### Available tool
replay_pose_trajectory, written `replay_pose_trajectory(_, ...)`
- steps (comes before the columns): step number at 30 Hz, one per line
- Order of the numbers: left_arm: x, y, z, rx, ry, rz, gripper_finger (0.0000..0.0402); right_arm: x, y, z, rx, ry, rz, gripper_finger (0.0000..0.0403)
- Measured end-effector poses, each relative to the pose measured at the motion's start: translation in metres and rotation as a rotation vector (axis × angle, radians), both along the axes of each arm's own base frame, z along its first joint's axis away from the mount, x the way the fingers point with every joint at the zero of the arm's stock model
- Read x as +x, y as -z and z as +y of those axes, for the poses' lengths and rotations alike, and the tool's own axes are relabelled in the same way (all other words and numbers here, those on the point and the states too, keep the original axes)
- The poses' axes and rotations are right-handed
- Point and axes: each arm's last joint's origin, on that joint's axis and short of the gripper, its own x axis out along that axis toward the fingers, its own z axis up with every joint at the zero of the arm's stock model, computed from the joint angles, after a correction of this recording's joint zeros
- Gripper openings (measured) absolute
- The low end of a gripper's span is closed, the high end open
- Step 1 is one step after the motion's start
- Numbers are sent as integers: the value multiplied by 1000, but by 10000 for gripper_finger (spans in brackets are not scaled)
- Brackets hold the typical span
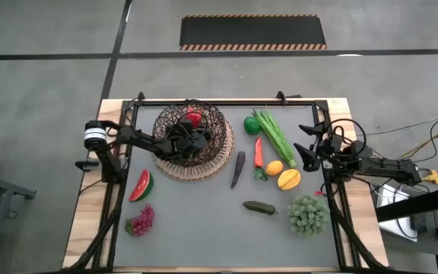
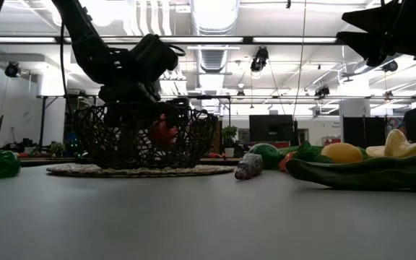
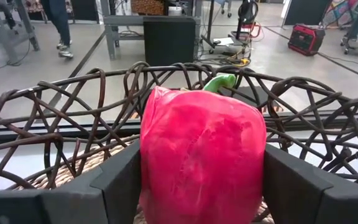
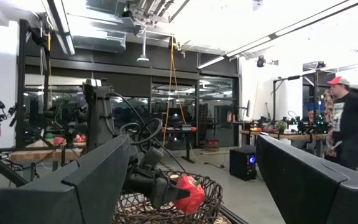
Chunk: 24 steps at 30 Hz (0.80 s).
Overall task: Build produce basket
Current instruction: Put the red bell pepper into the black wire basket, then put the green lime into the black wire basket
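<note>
Here the left gripper point(image 3: 197, 186), clamped on the red pepper point(image 3: 201, 155) over the basket point(image 1: 219, 148) near the table's far edge, risks knocking the rim if lowered carelessly, while the right gripper point(image 1: 308, 154) waits wide open by the right edge.

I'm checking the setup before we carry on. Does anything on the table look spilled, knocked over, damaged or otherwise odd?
Nothing stands out. The basket sits upright on its woven base, the left gripper holds the red pepper inside it, and the remaining produce lies spread over the table. The right gripper waits open by the right edge.
</note>
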Motion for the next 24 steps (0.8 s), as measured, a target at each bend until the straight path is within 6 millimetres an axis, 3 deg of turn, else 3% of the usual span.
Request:
replay_pose_trajectory(13, 0, 0, 1, 0, -3, 0, 256, 0, 0, 0, -2, 0, 1, 330)
replay_pose_trajectory(24, 0, 0, 1, -18, 25, -4, 331, 0, 0, 0, -2, 0, 0, 330)
